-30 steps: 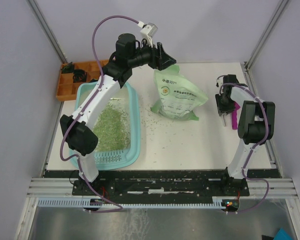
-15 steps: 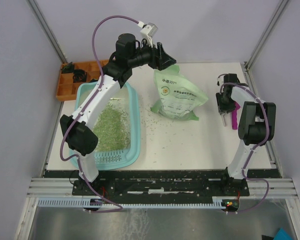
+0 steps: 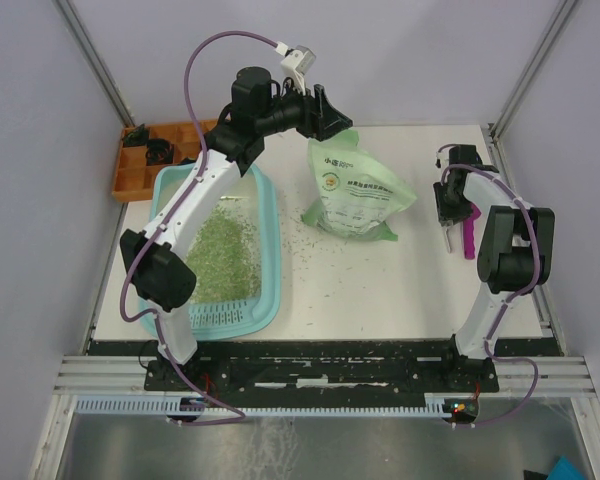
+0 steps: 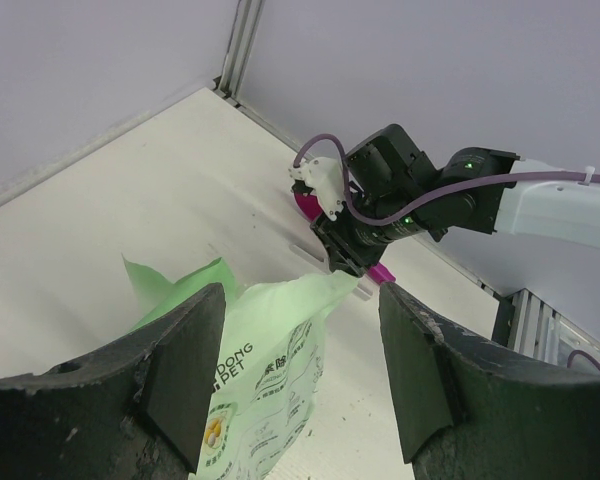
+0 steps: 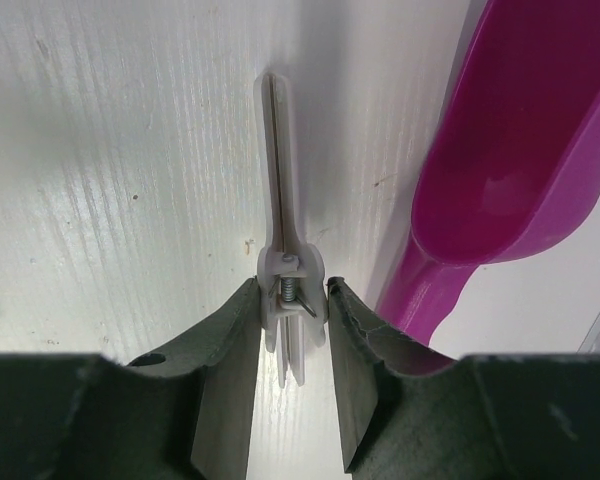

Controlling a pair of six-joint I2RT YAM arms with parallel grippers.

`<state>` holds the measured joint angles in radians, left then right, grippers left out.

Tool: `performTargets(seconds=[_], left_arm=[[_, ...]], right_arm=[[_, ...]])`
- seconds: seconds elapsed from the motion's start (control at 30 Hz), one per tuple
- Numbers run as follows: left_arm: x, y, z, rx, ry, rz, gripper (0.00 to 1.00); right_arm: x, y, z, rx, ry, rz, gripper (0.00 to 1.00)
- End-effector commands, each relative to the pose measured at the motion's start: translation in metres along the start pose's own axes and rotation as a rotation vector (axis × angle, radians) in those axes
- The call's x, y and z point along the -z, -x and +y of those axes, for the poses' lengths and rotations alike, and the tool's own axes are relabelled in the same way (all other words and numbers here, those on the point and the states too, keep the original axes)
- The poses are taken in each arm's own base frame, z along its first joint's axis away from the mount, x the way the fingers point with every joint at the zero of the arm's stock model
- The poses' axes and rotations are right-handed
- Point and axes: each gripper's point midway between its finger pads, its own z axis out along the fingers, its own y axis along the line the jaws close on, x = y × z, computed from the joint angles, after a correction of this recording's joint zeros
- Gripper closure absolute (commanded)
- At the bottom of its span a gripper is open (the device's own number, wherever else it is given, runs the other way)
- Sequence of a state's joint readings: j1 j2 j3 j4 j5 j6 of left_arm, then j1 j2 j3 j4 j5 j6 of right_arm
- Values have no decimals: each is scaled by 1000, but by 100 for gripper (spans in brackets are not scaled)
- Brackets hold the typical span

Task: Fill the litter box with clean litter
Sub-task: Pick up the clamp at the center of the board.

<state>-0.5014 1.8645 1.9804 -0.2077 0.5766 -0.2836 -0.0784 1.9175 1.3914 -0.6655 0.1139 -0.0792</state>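
The teal litter box (image 3: 268,232) lies at the left of the table, with pale green litter (image 3: 220,255) spread over its floor. My left gripper (image 3: 330,118) is open and empty, held above the open top of the light green litter bag (image 3: 355,195); the left wrist view shows the bag's top edge (image 4: 270,350) below and between its fingers (image 4: 185,370). My right gripper (image 3: 450,218) is down at the table on the right. Its fingers (image 5: 225,340) are partly open over a white spring clip (image 5: 280,170) that lies flat, next to the magenta scoop (image 5: 520,150).
An orange compartmented tray (image 3: 150,160) stands at the back left beyond the box. Loose granules (image 3: 320,255) are scattered on the table between box and bag. The scoop (image 3: 468,238) lies near the right edge of the table.
The right gripper has shifted slightly to the right and back over the clip. The left arm and the bag have not moved.
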Motion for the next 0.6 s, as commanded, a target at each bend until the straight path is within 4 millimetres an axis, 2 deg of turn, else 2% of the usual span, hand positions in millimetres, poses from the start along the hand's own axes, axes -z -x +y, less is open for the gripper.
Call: performTargets(seconds=[0.0, 0.2, 0.33, 0.57], left_arm=[[8, 25, -13, -56, -16, -58, 30], [6, 25, -15, -49, -26, -60, 30], [5, 26, -15, -49, -31, -63, 30], [5, 27, -14, -47, -30, -63, 30]], right_arm=[[19, 17, -4, -18, -17, -74, 60], [22, 20, -9, -20, -41, -86, 54], [24, 21, -10, -21, -40, -92, 54], [24, 20, -8, -21, -31, -91, 69]])
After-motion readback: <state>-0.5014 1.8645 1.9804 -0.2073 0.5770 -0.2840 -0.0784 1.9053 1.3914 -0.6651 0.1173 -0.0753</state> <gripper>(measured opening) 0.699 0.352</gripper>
